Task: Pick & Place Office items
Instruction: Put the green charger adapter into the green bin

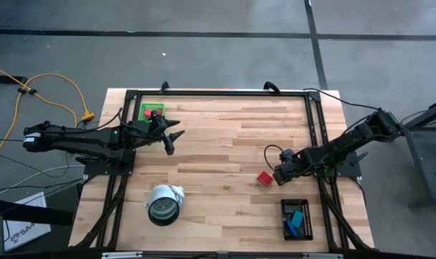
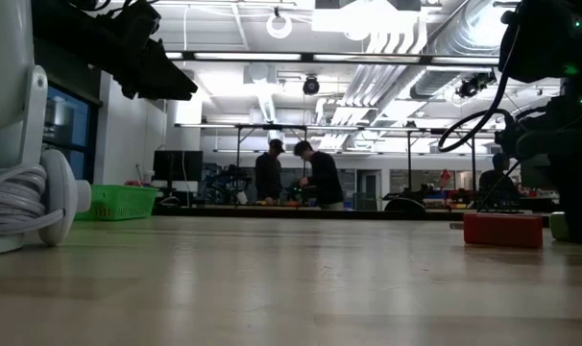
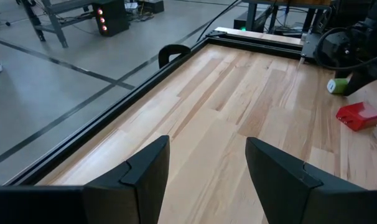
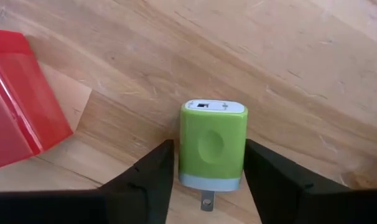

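My right tool (image 4: 207, 180) sits low on the worktop near its right edge, its two dark fingers (image 4: 145, 180) spread either side of a small green plug-in charger block with a pale blue face (image 4: 212, 146). The fingers flank it with slim gaps showing, so I read them as not yet clamped. The charger lies flat on the wood, metal prong toward the wrist. Just beside it lies one red plastic block (image 1: 265, 178), apart from the charger.

My left tool (image 1: 171, 137) hangs over the worktop's far left part, fingers released and holding nothing, pointing toward the middle.

Counting outward: one green charger, one red block on the open wood, one black rectangular tray (image 1: 297, 219) at the near right holding blue and teal pieces I cannot count exactly, one green rectangular tray (image 1: 152, 109) at the far left corner with something red in it, and one white-and-grey round device (image 1: 164, 203) near the front left.

The light wooden plank worktop (image 1: 225, 151) is bordered by a black metal frame (image 1: 218, 92) and stands on grey concrete floor. A yellow cable (image 1: 60, 90) runs across the floor to the left. In the low view the room behind is a bright workshop with ceiling ducts, and two people (image 2: 296, 175) stand at a distant bench.
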You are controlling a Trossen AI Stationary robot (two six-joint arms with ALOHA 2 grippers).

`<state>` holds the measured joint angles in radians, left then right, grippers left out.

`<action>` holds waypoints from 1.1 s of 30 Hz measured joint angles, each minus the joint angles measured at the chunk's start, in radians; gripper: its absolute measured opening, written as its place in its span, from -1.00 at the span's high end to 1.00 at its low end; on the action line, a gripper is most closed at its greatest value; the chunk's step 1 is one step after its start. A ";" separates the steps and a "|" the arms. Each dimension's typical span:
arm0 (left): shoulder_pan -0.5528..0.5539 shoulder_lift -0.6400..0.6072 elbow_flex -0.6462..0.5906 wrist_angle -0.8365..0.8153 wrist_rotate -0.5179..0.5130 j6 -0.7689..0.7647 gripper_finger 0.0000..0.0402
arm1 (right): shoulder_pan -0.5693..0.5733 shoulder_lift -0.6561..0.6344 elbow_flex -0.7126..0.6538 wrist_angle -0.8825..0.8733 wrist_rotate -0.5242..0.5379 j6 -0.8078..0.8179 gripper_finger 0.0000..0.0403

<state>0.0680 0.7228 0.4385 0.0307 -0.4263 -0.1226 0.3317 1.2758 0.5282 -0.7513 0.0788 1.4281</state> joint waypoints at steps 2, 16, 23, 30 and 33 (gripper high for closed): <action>0.000 0.000 0.000 0.000 0.000 0.000 -0.02 | 0.000 0.000 0.000 0.000 0.000 0.000 0.20; 0.000 0.000 0.000 0.000 0.000 0.000 -0.02 | 0.000 0.000 0.001 0.000 0.000 0.000 0.29; 0.000 0.000 0.000 0.000 0.000 0.025 -0.02 | 0.000 0.000 0.001 0.000 0.000 -0.003 0.38; 0.000 0.000 0.000 0.000 0.000 0.014 -0.02 | 0.000 0.000 0.001 0.000 0.000 -0.022 0.37; 0.000 0.000 0.000 0.000 0.000 0.013 -0.02 | 0.000 0.000 0.001 0.000 0.000 -0.041 0.38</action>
<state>0.0681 0.7231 0.4381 0.0307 -0.4259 -0.1093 0.3317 1.2758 0.5289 -0.7509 0.0792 1.3873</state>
